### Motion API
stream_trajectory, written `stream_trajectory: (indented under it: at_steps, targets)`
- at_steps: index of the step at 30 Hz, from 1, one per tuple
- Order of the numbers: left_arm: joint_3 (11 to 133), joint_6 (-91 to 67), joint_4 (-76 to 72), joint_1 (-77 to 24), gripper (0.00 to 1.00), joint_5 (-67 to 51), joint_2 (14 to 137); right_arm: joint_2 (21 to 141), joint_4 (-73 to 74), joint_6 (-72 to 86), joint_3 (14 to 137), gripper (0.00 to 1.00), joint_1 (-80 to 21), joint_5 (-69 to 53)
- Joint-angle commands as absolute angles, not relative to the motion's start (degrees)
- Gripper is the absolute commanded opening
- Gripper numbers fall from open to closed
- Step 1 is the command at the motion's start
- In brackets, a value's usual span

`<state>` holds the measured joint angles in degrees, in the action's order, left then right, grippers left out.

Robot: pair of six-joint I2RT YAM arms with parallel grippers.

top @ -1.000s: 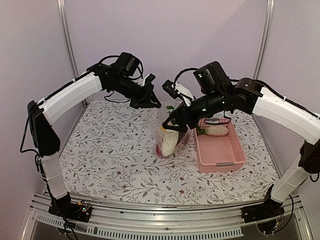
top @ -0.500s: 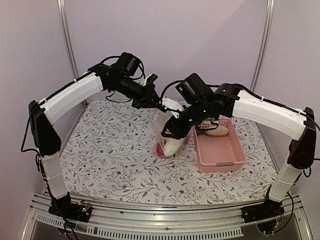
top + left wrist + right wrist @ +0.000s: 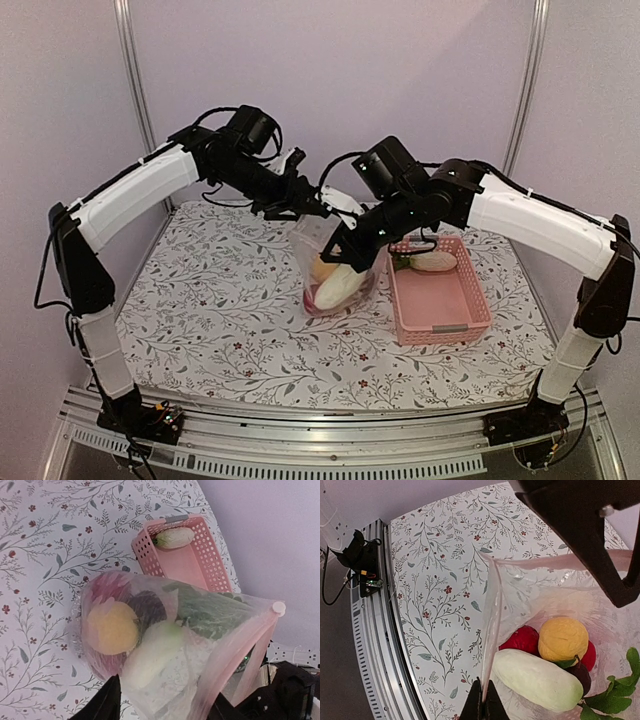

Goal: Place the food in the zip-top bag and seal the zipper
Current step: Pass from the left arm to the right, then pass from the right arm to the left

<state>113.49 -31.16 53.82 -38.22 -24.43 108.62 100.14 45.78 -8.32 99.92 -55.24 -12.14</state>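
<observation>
At the bag's mouth: right gripper [image 3: 483,690] clenched on the zipper [image 3: 491,625], pinkish strip pinched flat between its closed fingertips. Strip runs up and away from the pinch, then bends across toward the left arm.

Zip-top bag [image 3: 545,587] gapes open between the two grippers. Its bottom rests on the floral tablecloth [image 3: 220,300], near the table's middle.

Inside, seen through the opening:
- white oblong piece [image 3: 537,680], nearest the pinch
- yellow round piece [image 3: 563,639], touching it
- red piece [image 3: 522,640], against both
- dark purple piece [image 3: 581,676], beside the yellow
- green leafy piece [image 3: 615,697], at the edge of view

Left gripper [image 3: 162,702] sits at the opposite side of the mouth. Its fingers stand apart in the wrist view with bag plastic between them; cannot tell whether they grip.

Pink basket [image 3: 455,300] stands just right of the bag; touching or apart, unclear. One white oblong toy [image 3: 174,537] with a green end lies at the basket's far end.
</observation>
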Motion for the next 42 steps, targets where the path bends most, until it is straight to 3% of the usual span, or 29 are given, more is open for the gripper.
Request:
stream_trajectory:
  at_steps: [1,2,3,4,7,10,14,17,19,21,24,29,33,42]
  targets:
    - [111.75,-26.95,54.91,-40.08,0.54,-12.72,100.35,97.93,45.27,-9.02,101.16,0.00,-55.55,-14.91]
    - [111.72,-26.52,53.95,-40.66,0.64,-9.58,98.56,98.23,45.41,-9.13,100.90,0.00,-55.55,-14.90]
    - [111.41,-25.68,52.41,-41.34,0.92,-5.80,96.49,98.36,45.44,-9.05,100.88,0.00,-55.55,-15.15]
    - [110.33,-25.12,50.38,-42.06,0.99,-1.83,93.90,98.56,45.48,-8.84,100.85,0.00,-55.55,-15.51]
    - [100.46,-24.65,39.51,-42.64,1.00,5.99,83.76,98.36,45.16,-8.00,100.66,0.00,-55.55,-16.39]
    - [82.61,-25.21,24.18,-42.64,1.00,15.74,73.01,98.26,45.19,-7.87,100.63,0.00,-55.56,-17.02]
    - [84.24,-20.76,24.91,-44.99,1.00,22.72,69.08,98.11,45.69,-8.19,100.54,0.00,-55.57,-16.52]
    - [85.90,-21.63,27.36,-42.72,1.00,19.25,71.90,97.41,45.01,-7.72,99.25,0.00,-55.55,-16.52]
    - [87.15,-28.01,29.07,-35.67,1.00,3.10,74.98,97.34,45.03,-7.65,98.97,0.00,-55.55,-16.94]
    - [91.30,-25.86,32.43,-35.82,0.95,-1.26,78.70,97.45,45.38,-7.81,99.20,0.00,-55.57,-16.61]
    - [102.98,-19.53,45.25,-39.93,0.85,6.98,86.51,96.84,45.29,-7.62,98.95,0.00,-55.57,-15.93]
    - [98.81,-21.46,39.05,-40.07,0.56,-11.52,87.22,94.73,42.47,-6.62,96.54,0.01,-55.55,-16.05]
    - [97.87,-23.51,37.09,-41.55,0.56,-25.93,89.94,95.30,43.34,-6.97,97.04,0.01,-55.55,-15.32]
    - [101.03,-23.70,43.68,-43.80,0.54,-22.52,95.52,94.41,42.13,-6.53,96.18,0.02,-55.55,-15.26]
